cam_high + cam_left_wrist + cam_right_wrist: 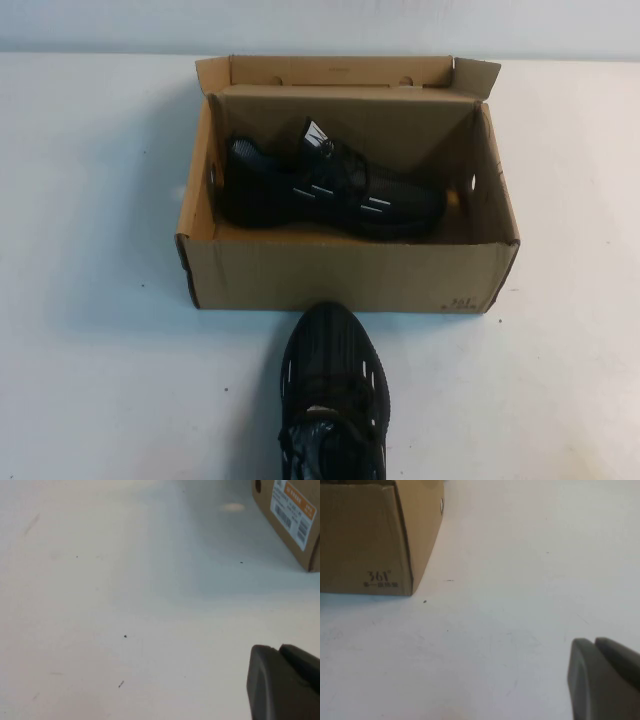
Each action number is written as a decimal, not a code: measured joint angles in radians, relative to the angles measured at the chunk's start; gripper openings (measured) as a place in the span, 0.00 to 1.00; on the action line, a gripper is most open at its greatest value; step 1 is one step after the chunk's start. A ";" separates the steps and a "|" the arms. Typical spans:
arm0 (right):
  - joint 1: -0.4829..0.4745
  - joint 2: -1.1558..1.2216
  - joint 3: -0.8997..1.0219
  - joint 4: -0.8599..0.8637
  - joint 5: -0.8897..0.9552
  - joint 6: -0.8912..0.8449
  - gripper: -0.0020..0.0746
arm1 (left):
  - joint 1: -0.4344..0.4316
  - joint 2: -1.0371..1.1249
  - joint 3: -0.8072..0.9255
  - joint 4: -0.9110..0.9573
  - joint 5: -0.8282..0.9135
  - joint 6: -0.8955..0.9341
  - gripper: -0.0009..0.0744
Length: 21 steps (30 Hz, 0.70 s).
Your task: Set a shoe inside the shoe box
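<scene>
Two black sneakers showed: one shoe [325, 190] lay on its side inside the open shoe box [340, 275], which stood toward the far edge of the tabletop [90, 300]; the second sneaker [333, 395] rested at the near edge, toe just short of the box's front wall. The left pincer [282, 680] and right pincer [600, 677], both pressed together and empty, hung over bare tabletop well short of the box.
</scene>
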 joint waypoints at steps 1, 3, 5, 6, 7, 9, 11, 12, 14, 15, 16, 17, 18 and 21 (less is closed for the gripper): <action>0.000 0.000 0.000 0.000 0.000 0.000 0.01 | 0.000 0.000 0.000 0.000 0.000 0.000 0.01; 0.000 0.000 0.000 0.000 0.000 0.000 0.00 | 0.000 0.000 0.000 0.000 0.000 -0.002 0.01; 0.000 0.000 0.000 0.000 0.000 0.000 0.01 | 0.000 0.000 0.000 0.000 0.000 -0.005 0.01; 0.000 0.000 0.000 0.000 0.000 0.000 0.01 | 0.000 0.000 0.000 0.000 0.000 -0.009 0.01; 0.000 0.000 0.000 0.000 0.000 0.000 0.01 | 0.000 0.000 0.000 0.000 0.000 -0.009 0.01; 0.000 0.000 0.000 0.000 0.000 0.000 0.01 | 0.000 0.000 0.000 0.000 0.000 -0.010 0.01; 0.000 0.000 0.000 0.000 0.000 0.000 0.01 | 0.000 0.000 0.000 0.000 -0.002 -0.013 0.01; 0.000 0.000 0.000 0.000 0.000 0.000 0.01 | 0.000 0.000 0.000 0.000 -0.002 -0.015 0.01; 0.000 0.000 0.000 0.000 0.000 0.000 0.01 | 0.000 0.000 0.000 0.000 -0.004 -0.019 0.01; 0.000 0.000 0.000 0.000 0.000 0.000 0.01 | 0.000 0.000 0.000 0.000 -0.004 -0.019 0.01; 0.000 0.000 0.000 0.000 0.000 0.000 0.01 | 0.000 0.000 0.000 0.000 -0.004 -0.019 0.01; 0.000 0.000 0.000 0.000 0.000 0.000 0.01 | 0.000 0.000 0.000 0.000 -0.004 -0.019 0.01; 0.000 0.000 0.000 0.000 0.000 0.000 0.01 | 0.000 0.000 0.000 0.000 -0.004 -0.019 0.01; 0.000 0.000 0.000 0.000 0.000 0.000 0.01 | 0.000 0.000 0.000 0.000 -0.008 -0.019 0.01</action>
